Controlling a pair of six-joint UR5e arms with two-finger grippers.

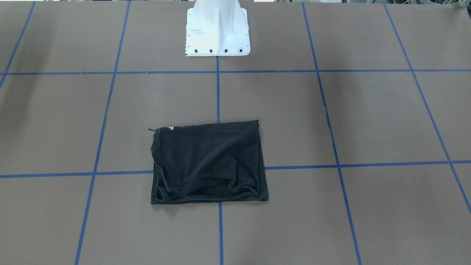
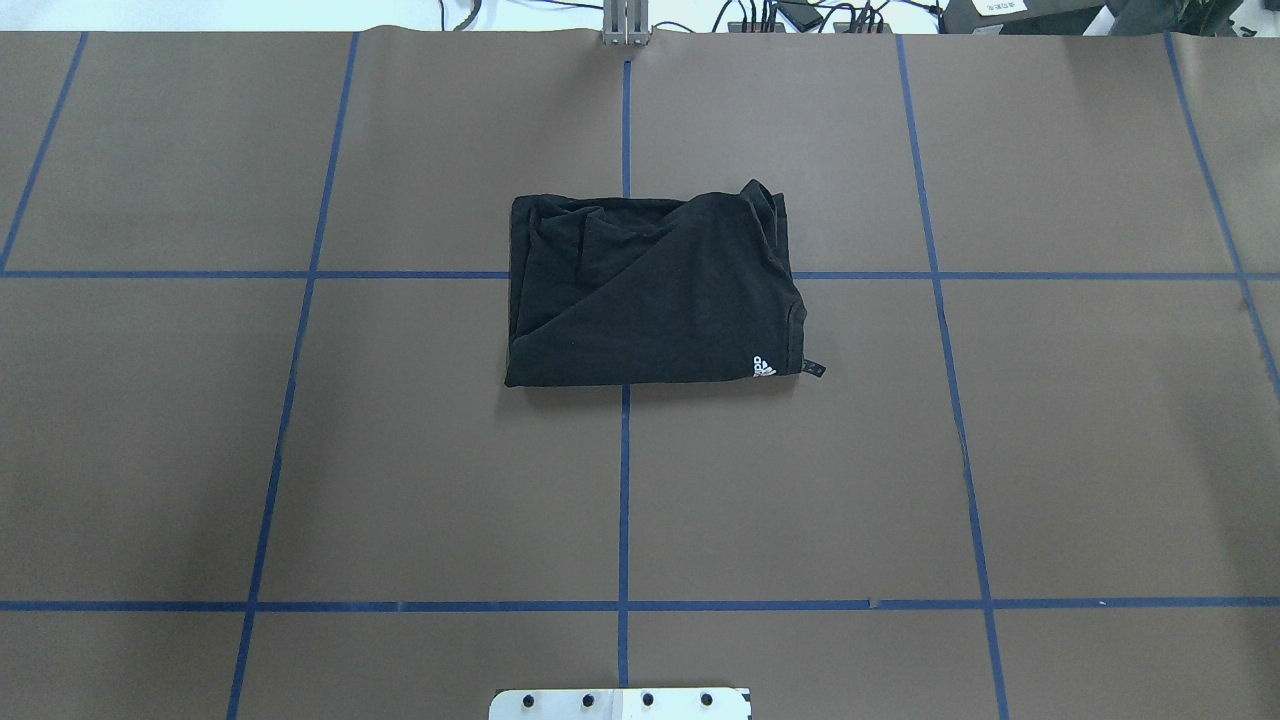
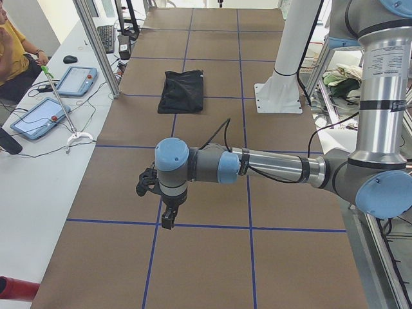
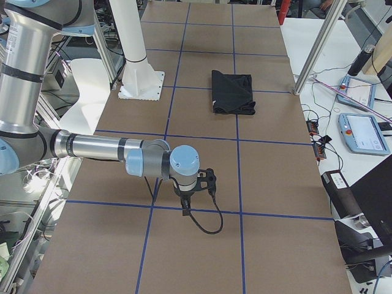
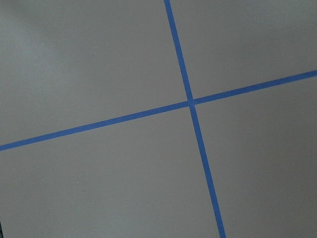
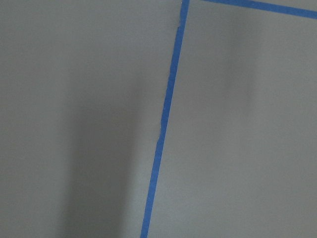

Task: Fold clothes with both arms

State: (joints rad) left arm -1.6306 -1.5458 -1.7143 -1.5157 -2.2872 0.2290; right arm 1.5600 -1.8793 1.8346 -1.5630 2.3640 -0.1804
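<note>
Brown paper covered the table (image 2: 300, 450) beneath my left gripper (image 3: 167, 215), which hung low at the centre of the left side view, well apart from any cloth. My right gripper (image 4: 185, 203) hung likewise in the right side view. Only the side views showed them, so I could not tell whether either was clenched or released. Farther off, at upper mid-frame overhead, the black T-shirt (image 2: 650, 290) lay folded into a compact rectangle, its top layer rumpled. I judged the folding essentially done, with smoothing at most left.

black T-shirt (image 2: 650, 300), brown table (image 2: 1000, 450), blue grid lines (image 2: 624, 500)
</note>
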